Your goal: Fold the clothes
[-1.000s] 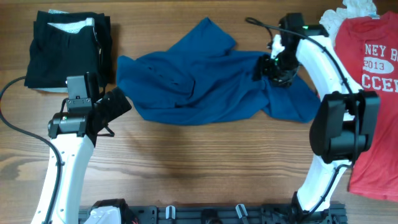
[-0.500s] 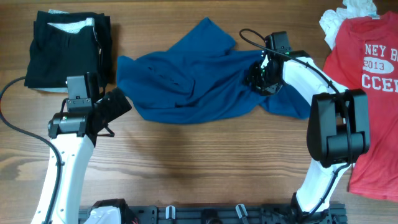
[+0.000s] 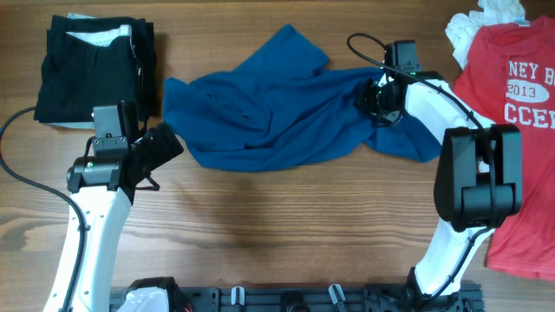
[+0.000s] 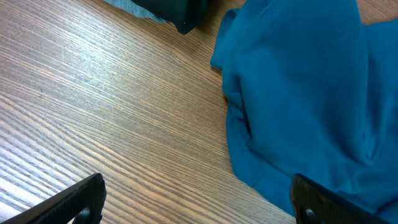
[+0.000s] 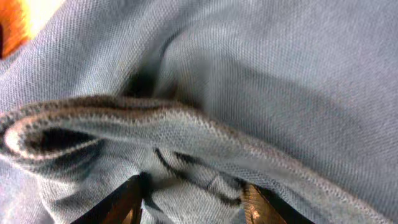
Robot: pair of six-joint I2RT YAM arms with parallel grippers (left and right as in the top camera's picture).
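Your right claw (image 3: 381, 94) is closing on a fold of the blue shirt (image 3: 277, 113) on the wooden surface (image 3: 286, 225). Your left claw (image 3: 163, 147) hangs spread wide beside it, empty.

Where: white block lettering on the chest of the red T-shirt (image 3: 510, 173), at the right edge of the overhead view
Top line: "NEY B", which runs off the picture's right edge; no letters show before the N
Middle line: "2013", small and whole, between the two lines of letters
Bottom line: "CCER", the largest letters, reaching the right edge
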